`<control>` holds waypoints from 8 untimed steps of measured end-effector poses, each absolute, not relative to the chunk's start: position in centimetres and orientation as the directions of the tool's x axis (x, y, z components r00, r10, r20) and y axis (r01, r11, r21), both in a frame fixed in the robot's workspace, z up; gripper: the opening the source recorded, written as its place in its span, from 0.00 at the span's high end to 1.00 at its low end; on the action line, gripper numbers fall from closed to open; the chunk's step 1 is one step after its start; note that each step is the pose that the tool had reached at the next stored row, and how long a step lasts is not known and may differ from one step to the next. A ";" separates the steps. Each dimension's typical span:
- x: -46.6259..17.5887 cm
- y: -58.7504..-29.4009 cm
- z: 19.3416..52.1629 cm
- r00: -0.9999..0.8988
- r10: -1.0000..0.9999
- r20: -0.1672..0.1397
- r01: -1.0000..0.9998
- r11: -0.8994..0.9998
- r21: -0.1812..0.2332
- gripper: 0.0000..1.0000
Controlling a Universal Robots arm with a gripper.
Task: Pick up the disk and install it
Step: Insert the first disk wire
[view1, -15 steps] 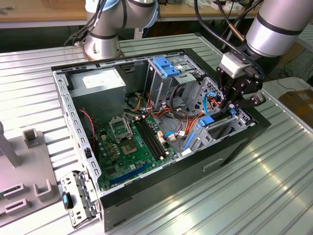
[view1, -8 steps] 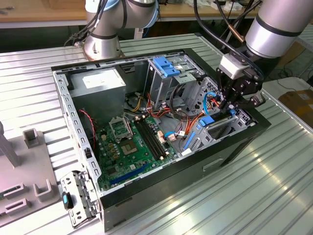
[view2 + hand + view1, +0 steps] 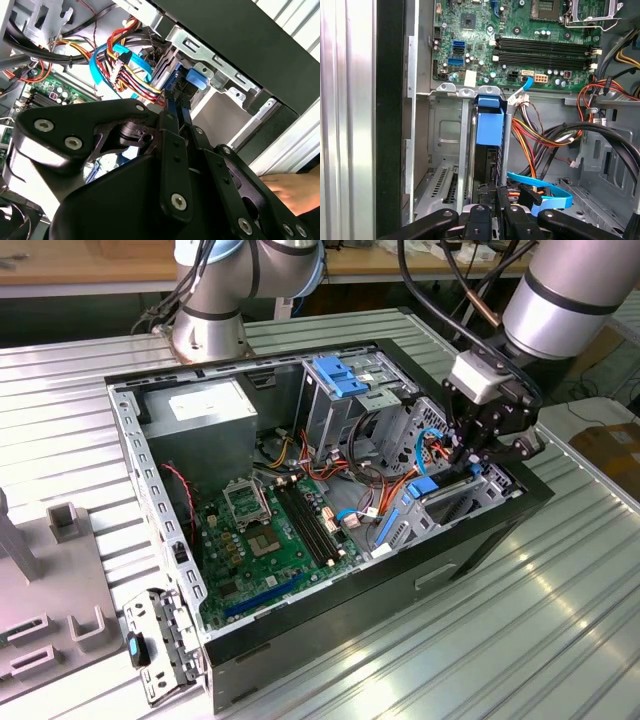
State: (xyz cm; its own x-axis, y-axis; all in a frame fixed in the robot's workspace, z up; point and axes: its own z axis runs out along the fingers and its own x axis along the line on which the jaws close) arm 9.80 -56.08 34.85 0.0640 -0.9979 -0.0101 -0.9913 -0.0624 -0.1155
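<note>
The disk [image 3: 489, 127] stands on edge in the narrow metal drive bay at the case's corner, on the exterior view's right. Its bright blue rail faces out, and the dark body runs down into the slot. In the exterior view its blue tabs [image 3: 420, 487] show at the bay, just below my gripper [image 3: 465, 458]. My gripper [image 3: 495, 194] hangs over the bay with its two black fingers [image 3: 481, 212] drawn close together on the disk's near end. In the second wrist view the gripper [image 3: 176, 102] reaches toward the blue rail [image 3: 194, 80].
The open computer case [image 3: 470, 540] holds a green motherboard [image 3: 275, 530], a power supply [image 3: 205, 405] and a tall cage with a wide blue bracket [image 3: 337, 375]. Coloured wires and a flat blue cable [image 3: 545, 197] crowd the bay's side. A person's hand [image 3: 292, 190] rests outside the case.
</note>
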 end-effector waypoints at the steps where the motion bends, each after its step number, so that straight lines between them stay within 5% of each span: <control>1: 9.8 -56.1 34.8 0.064 -0.998 -0.010 -0.991 -0.062 -0.116 0.84; 8: 9.8 -56.2 34.8 0.064 -0.998 -0.010 -0.991 -0.062 -0.116 0.84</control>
